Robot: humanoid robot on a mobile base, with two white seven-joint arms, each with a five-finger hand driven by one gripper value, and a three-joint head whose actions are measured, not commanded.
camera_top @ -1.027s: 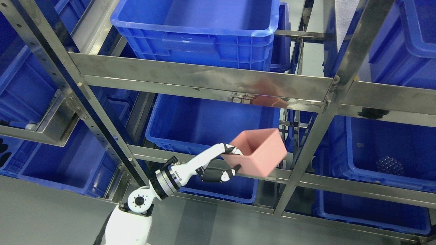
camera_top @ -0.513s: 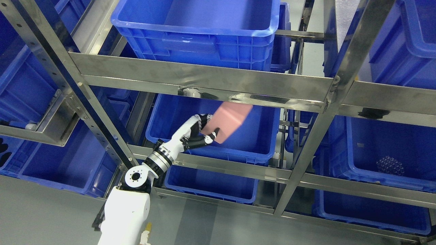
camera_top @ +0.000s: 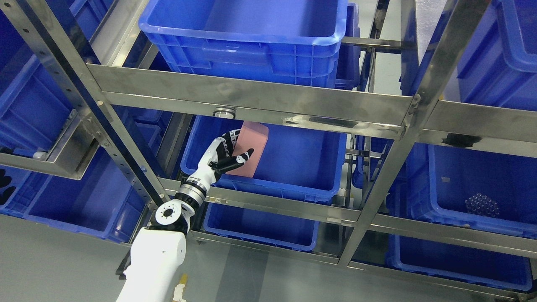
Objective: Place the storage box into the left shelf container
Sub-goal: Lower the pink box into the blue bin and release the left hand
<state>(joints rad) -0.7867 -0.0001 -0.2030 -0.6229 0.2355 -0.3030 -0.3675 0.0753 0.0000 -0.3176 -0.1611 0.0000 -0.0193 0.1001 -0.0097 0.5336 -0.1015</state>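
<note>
A pink storage box [camera_top: 254, 144] stands tilted on its side inside the blue container [camera_top: 293, 191] on the middle shelf, near that container's left wall. My left hand [camera_top: 230, 154] reaches over the container's front rim from the lower left. Its thumb lies across the box's front face and its fingers [camera_top: 228, 140] wrap the box's left edge, so the hand is shut on the box. The box's lower end is hidden behind the hand and the rim, so I cannot tell whether it touches the container's floor.
A steel crossbar [camera_top: 251, 98] runs just above the hand, and a slanted steel post [camera_top: 105, 126] stands to its left. Another blue bin [camera_top: 247, 37] sits on the shelf above. The right-hand bin [camera_top: 461, 226] holds a clear knobbly ball [camera_top: 480, 204].
The left hand has carried the pink box from in front of the shelf rail up and leftward into the middle container, turning it from open side up onto its side.
</note>
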